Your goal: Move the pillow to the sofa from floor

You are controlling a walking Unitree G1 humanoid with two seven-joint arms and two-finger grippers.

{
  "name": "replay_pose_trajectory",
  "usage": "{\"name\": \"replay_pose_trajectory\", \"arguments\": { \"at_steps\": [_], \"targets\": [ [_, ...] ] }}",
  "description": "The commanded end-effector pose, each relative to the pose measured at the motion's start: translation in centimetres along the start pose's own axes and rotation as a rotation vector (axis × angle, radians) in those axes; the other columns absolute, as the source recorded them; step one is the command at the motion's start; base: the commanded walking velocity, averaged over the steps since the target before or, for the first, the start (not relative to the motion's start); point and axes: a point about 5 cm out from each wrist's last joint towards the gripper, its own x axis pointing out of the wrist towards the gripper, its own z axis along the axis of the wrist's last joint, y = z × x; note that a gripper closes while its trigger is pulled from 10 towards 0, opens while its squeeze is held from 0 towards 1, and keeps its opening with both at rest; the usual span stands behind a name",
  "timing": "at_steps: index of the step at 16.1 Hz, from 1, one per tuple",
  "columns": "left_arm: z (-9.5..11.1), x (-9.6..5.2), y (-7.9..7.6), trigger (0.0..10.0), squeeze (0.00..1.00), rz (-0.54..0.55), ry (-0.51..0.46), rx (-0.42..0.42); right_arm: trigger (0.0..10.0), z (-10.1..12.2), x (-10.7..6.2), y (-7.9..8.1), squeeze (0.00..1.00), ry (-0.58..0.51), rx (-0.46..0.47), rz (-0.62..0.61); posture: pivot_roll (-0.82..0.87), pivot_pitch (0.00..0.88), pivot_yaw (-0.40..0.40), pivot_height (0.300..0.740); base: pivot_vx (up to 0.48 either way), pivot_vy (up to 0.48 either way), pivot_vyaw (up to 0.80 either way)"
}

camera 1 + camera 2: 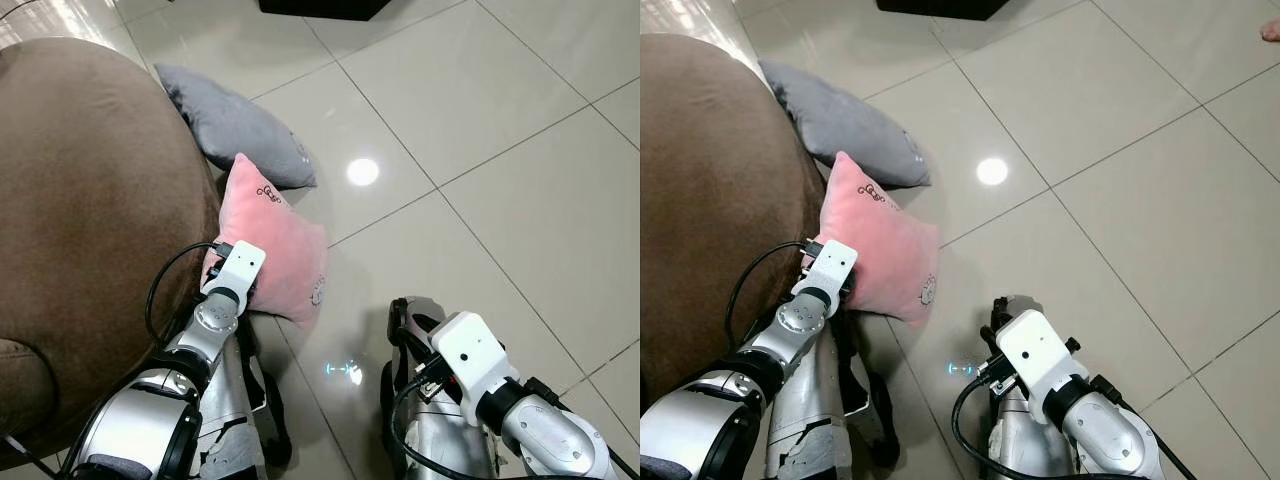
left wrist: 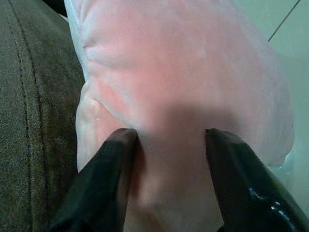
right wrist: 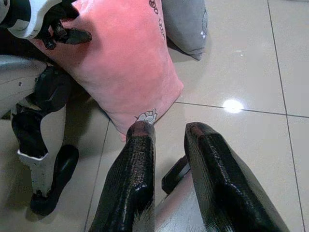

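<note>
The left gripper point(image 2: 166, 145) is open over the soft pink plush pillow point(image 1: 280, 245), light and yielding, leaning against the brown fabric sofa point(image 1: 90, 190) at its three o'clock, while the right gripper point(image 3: 166, 133) hangs parted, holding nothing.

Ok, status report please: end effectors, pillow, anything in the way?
Left end effector open at pink pillow, beside sofa. Right end effector open, idle. Grey pillow on floor behind.
</note>
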Motion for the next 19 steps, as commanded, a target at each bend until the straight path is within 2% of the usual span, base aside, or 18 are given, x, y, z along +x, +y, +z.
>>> {"name": "replay_pose_trajectory", "arguments": {
  "at_steps": [1, 13, 15, 19],
  "targets": [
    [-2.0, -0.5, -0.3, 0.0, 0.0, -0.001, 0.069, 0.011, 10.0, 0.1, -0.3, 0.5, 0.0, 0.006, 0.012, 0.018, -0.2, 0.372, 0.071, 0.538, 0.0, 0.0, 0.0],
    [-2.0, -0.5, -0.2, 0.0, 0.0, 0.009, 0.073, 0.006, 10.0, -0.2, -0.5, 0.5, 0.0, 0.016, 0.01, 0.014, -0.2, 0.368, 0.066, 0.538, 0.0, 0.0, 0.0],
    [-1.8, -0.5, -0.3, 0.0, 0.0, 0.004, 0.062, -0.012, 10.0, -0.4, -0.5, 0.5, 0.0, 0.021, 0.013, 0.009, -0.2, 0.352, 0.068, 0.538, 0.0, 0.0, 0.0],
    [-0.2, -0.2, -1.2, 0.0, 0.0, -0.043, -0.003, -0.111, 10.0, -0.7, -0.2, 0.4, 0.0, 0.018, 0.035, -0.015, -0.17, 0.312, 0.07, 0.538, 0.0, 0.0, 0.0]
  ]
}}
